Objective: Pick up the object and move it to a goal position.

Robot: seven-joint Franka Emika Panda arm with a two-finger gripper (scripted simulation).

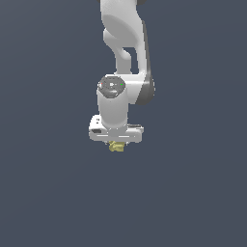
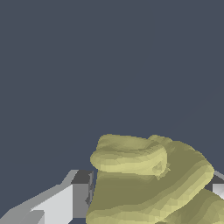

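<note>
Matt, ridged pale yellow object [image 2: 148, 179]; smooth white plastic-looking end effector [image 1: 116, 143]

Single white Panda arm, ext. view: links descended from the upper frame edge, folded at a grey-capped joint w/ a small green mark, then dropped vertically to the wrist. Hand body sat level, broad white bar facing the camera, gripper [image 1: 116, 144] pointing straight down. Fingers were mostly hidden behind the hand body in that view; only short stubs showed under it. Wrist view: one white-grey finger [image 2: 65, 203] w/ dark pad was pressed against one flank of the object [image 2: 144, 183]; a sliver of the opposite finger [image 2: 217, 189] showed at the other flank. Jaws were closed onto the object, held between the pads directly beneath the hand.
</note>
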